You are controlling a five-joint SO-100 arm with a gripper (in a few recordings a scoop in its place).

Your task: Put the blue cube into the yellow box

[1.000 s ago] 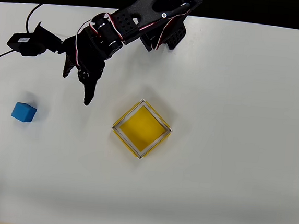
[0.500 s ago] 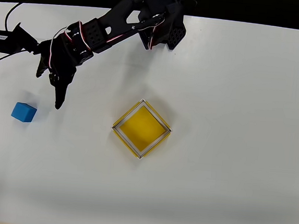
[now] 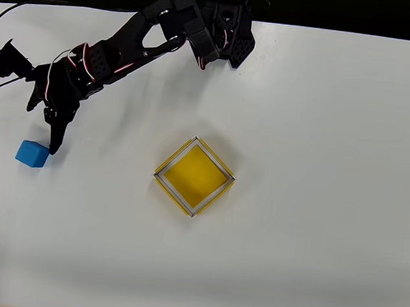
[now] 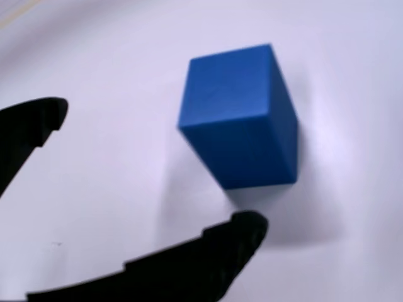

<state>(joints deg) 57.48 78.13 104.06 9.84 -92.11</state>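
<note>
Since earlier frames, black end effector (image 3: 49, 129) swung left across white bench (image 3: 310, 263), now at small bright-blue cube (image 3: 32, 154), jaws apart, one fingertip (image 4: 242, 229) just beside it. Risk: cube sits off-centre, closing finger may shove or twist it away. Farther right, shallow yellow square box (image 3: 194, 176) empty.

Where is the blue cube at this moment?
In the overhead view the blue cube sits on the white table at the far left, just beside the open end effector, well left of the yellow box.
</note>
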